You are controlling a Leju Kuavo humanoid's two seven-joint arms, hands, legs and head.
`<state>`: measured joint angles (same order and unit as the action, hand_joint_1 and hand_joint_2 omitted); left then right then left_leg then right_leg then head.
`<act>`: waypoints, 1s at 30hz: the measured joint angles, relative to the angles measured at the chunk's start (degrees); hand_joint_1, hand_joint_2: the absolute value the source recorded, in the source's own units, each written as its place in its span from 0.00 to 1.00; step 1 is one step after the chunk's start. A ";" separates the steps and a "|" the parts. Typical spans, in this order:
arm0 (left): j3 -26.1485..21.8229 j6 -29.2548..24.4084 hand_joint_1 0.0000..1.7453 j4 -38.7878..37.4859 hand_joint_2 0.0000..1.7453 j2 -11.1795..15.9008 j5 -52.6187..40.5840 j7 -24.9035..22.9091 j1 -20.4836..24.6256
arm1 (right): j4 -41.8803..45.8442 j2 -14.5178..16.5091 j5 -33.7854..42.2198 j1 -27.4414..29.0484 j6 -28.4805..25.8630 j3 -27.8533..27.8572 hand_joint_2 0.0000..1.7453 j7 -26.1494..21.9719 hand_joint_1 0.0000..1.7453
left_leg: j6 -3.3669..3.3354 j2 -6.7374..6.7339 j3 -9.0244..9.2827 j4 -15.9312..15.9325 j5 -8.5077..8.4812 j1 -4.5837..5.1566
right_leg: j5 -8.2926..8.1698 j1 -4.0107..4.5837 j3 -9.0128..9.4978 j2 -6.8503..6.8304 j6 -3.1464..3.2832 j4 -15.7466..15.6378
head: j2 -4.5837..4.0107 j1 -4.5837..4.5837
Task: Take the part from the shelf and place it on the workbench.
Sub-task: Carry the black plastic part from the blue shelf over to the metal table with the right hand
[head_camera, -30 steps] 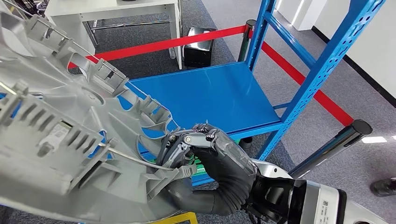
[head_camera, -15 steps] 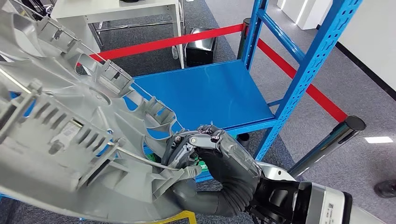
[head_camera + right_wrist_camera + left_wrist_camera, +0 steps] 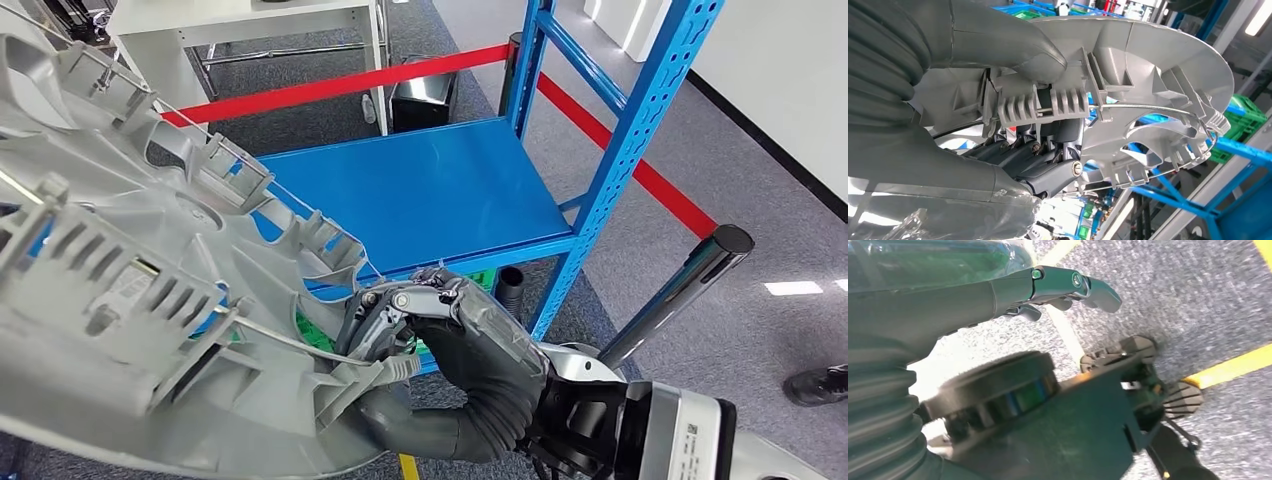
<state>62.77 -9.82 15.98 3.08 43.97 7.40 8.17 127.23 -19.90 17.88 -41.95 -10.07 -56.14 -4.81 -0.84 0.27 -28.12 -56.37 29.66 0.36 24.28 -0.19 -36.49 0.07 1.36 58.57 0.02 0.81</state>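
The part (image 3: 130, 300) is a large round grey plastic cover with ribs, clips and a wire ring, held up close at the left of the head view. My right hand (image 3: 450, 340) grips its lower rim, thumb (image 3: 1013, 45) on one face and fingers (image 3: 1048, 165) hooked behind the ribs of the part (image 3: 1158, 65). The blue shelf board (image 3: 420, 190) lies bare beyond the part. My left hand (image 3: 1063, 285) hangs over the carpet with its fingers stretched out and nothing in them.
Blue shelf uprights (image 3: 650, 110) stand to the right. Red barrier tape (image 3: 330, 88) runs between dark posts (image 3: 680, 290). A white table (image 3: 250, 30) and a black box (image 3: 425, 100) stand behind. A person's shoe (image 3: 815, 385) is at the right edge. Yellow floor lines (image 3: 1228, 367).
The shelf and posts slide slightly left in view. My right hand keeps the same hold on the part.
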 joint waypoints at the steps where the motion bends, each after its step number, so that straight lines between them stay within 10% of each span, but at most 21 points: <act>1: -0.01 -0.07 0.00 0.00 1.00 0.01 0.02 0.01 0.04 | 0.00 -0.01 0.01 -0.02 0.02 0.03 1.00 0.00 1.00 | -0.31 -0.11 -0.27 0.33 -0.61 -0.12 | 0.98 -0.03 -0.37 0.04 -0.28 0.72 | 0.00 0.08; 5: -0.02 -0.29 0.00 0.00 1.00 -0.04 0.08 0.01 0.26 | 0.00 -0.02 0.03 0.02 0.13 0.04 1.00 0.00 1.00 | -0.88 -0.32 -2.77 0.50 -2.88 -0.41 | 9.97 -0.46 -4.13 0.09 -1.39 12.98 | 0.00 0.56; 7: -0.02 -0.30 0.00 0.00 1.00 -0.07 0.08 0.01 0.23 | 0.00 -0.04 0.05 0.06 0.13 0.04 1.00 0.02 1.00 | -0.66 -0.36 -4.40 0.09 -3.80 -0.52 | 9.86 -0.70 -3.72 0.07 -1.81 15.76 | 0.00 0.60; 11: -0.02 -0.31 0.00 0.00 1.00 -0.05 0.06 0.00 0.24 | 0.01 -0.05 0.03 -0.07 0.13 0.08 1.00 0.02 1.00 | 0.40 -0.29 -7.27 -1.46 -5.04 -0.77 | 6.16 -0.88 5.68 0.12 -1.80 2.82 | 0.00 0.87; 15: 0.00 -0.33 0.00 0.00 1.00 -0.02 0.05 -0.01 0.14 | 0.01 -0.04 -0.18 -0.13 0.10 0.30 1.00 0.05 1.00 | 1.91 -0.17 -8.40 -1.88 -6.29 -0.97 | 6.04 -0.47 6.35 0.27 0.15 -0.47 | 0.00 0.97; 21: 0.04 -0.30 0.00 0.00 1.00 0.01 0.25 -0.01 -0.07 | 0.00 -0.01 -0.73 -0.16 -0.06 0.37 1.00 0.17 1.00 | 3.04 -0.18 -11.83 -16.64 5.28 -1.23 | 2.68 -0.31 2.62 -0.03 1.79 -0.53 | 0.00 -0.07; 23: 0.04 -0.30 0.00 0.00 1.00 0.01 0.36 -0.01 -0.07 | 0.00 -0.01 -0.85 -0.12 -0.11 0.35 1.00 0.22 1.00 | 2.73 -0.18 -9.56 -16.80 3.73 -1.15 | 1.55 -0.10 0.99 0.00 1.77 -0.33 | 0.00 -0.19; 27: 0.04 -0.30 0.00 0.01 1.00 0.17 0.45 -0.01 0.24 | 0.02 -0.02 -1.25 -0.13 -0.36 0.43 1.00 0.34 1.00 | 1.23 -0.11 0.83 -2.34 1.38 -0.46 | -0.37 0.09 -0.88 0.01 1.10 -0.06 | 0.00 -0.26; 30: 0.04 -0.30 0.00 0.03 1.00 0.19 0.50 -0.01 0.31 | 0.04 -0.03 -1.55 -0.16 -0.54 0.52 1.00 0.36 1.00 | 0.38 -0.14 1.78 0.79 1.22 -0.06 | -1.73 -0.19 -1.14 -0.13 0.02 -0.47 | 0.00 -0.28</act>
<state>62.82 -10.12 16.00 3.27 44.47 7.39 8.47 127.27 -19.93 16.33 -42.11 -10.61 -55.62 -4.45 -0.46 0.13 -26.33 -55.58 30.88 0.30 22.55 -0.38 -37.63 -0.06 1.38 58.11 0.02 0.53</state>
